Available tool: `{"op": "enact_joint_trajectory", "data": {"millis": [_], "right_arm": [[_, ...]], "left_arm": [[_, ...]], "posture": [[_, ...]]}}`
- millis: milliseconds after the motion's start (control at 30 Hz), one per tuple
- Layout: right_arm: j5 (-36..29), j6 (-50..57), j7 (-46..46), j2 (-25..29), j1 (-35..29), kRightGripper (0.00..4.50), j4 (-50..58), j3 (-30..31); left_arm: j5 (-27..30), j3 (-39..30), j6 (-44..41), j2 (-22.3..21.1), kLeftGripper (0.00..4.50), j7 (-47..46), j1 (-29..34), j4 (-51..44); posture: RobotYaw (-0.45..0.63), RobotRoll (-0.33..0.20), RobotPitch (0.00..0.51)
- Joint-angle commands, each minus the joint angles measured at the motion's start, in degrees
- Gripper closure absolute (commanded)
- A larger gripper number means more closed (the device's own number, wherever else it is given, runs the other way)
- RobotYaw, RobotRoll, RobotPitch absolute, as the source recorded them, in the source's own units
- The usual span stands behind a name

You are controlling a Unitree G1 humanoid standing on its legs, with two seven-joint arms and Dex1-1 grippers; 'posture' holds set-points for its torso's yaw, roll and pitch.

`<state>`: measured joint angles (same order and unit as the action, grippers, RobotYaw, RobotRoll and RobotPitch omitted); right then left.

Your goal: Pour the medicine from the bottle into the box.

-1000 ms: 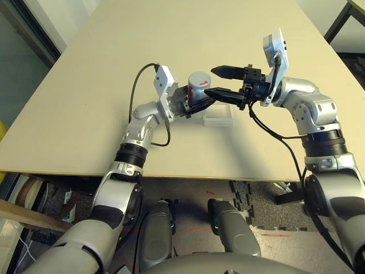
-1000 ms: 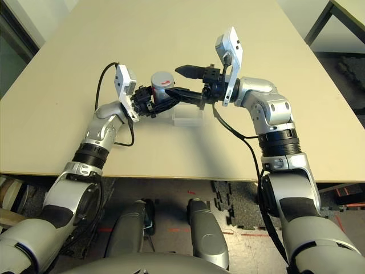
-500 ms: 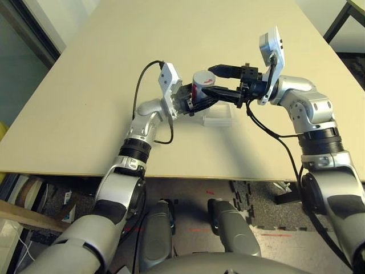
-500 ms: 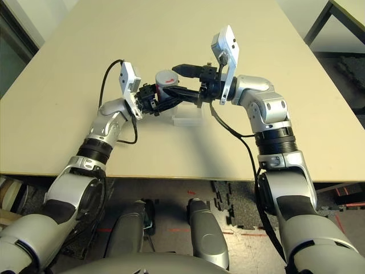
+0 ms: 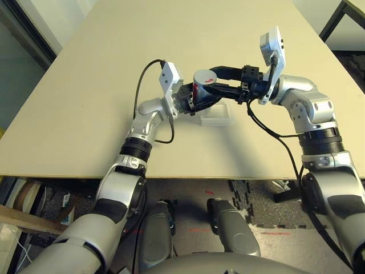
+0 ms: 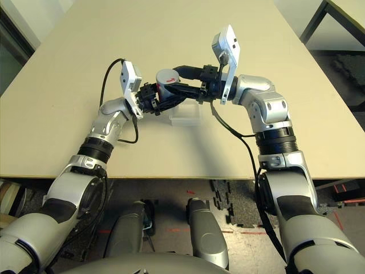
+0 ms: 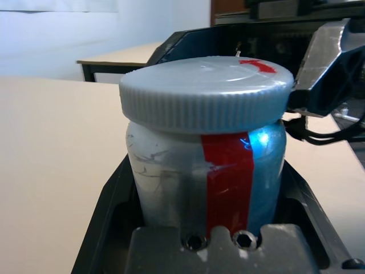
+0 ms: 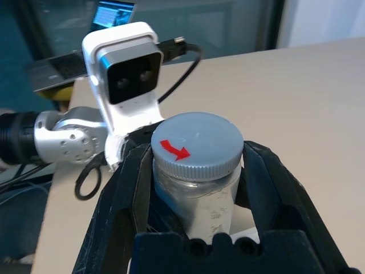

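The bottle [image 7: 199,188] is silver-grey with a vertical red stripe; its ribbed cap [image 8: 195,146] is grey with a red curved arrow. The box [image 5: 217,117] is clear plastic. Both tools' fingers [image 8: 114,217] are black. The surface [image 5: 85,91] is pale beige.

You won't find any readable words, brand names or numbers here. The one sign is a red curved arrow [image 8: 173,149] printed on the grey cap [image 8: 197,145] of the bottle [image 7: 205,177]; you can see it from the right wrist camera, and as a red mark at the cap's edge from the left wrist. The bottle's red stripe [image 7: 227,178] carries no lettering you could read.
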<state>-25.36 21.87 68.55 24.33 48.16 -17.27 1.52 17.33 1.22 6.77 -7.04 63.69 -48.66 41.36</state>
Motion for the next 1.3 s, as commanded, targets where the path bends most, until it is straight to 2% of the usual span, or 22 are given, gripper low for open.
{"op": "enact_joint_trajectory", "data": {"millis": [33, 367, 767, 900, 933, 967, 1300], "right_arm": [[-4.67, -0.58, 10.02, -1.13, 1.72, 1.91, 1.79, 1.28], [-4.80, -3.32, 21.78, -2.97, 5.57, 1.91, -0.07, 4.19], [-1.20, -9.63, 20.72, -5.01, 8.11, 1.91, -10.58, 2.06], [-0.37, -10.65, 19.23, -4.80, 7.88, 0.65, -12.54, 1.10], [-0.19, -10.84, 19.08, -4.66, 7.80, 0.21, -12.90, 0.90], [0.00, -11.01, 18.94, -4.52, 7.70, 0.01, -13.15, 0.75], [0.31, -10.58, 16.77, -2.88, 5.87, 0.00, -11.94, -0.10]], "left_arm": [[-0.39, 0.46, -1.47, 0.30, 1.78, 0.08, -0.66, -0.04], [-0.41, 0.43, -2.58, 0.43, 1.78, 0.62, 0.17, -1.73], [-0.38, 0.78, -3.58, 0.29, 1.78, 1.26, 1.81, -4.31], [-0.48, 0.91, -3.70, 0.26, 1.78, 1.40, 1.90, -4.53], [-0.52, 0.92, -3.72, 0.26, 1.78, 1.41, 1.87, -4.51], [-0.54, 0.93, -3.73, 0.24, 1.78, 1.43, 1.83, -4.50], [-0.41, 1.14, -3.70, -0.12, 1.78, 1.14, 1.45, -4.26]], "posture": [[-0.27, 0.000, 0.142], [-0.26, 0.000, 0.148], [-0.25, 0.000, 0.145], [-0.25, 0.000, 0.142], [-0.25, 0.000, 0.142], [-0.26, 0.000, 0.141], [-0.26, 0.000, 0.140]]}}
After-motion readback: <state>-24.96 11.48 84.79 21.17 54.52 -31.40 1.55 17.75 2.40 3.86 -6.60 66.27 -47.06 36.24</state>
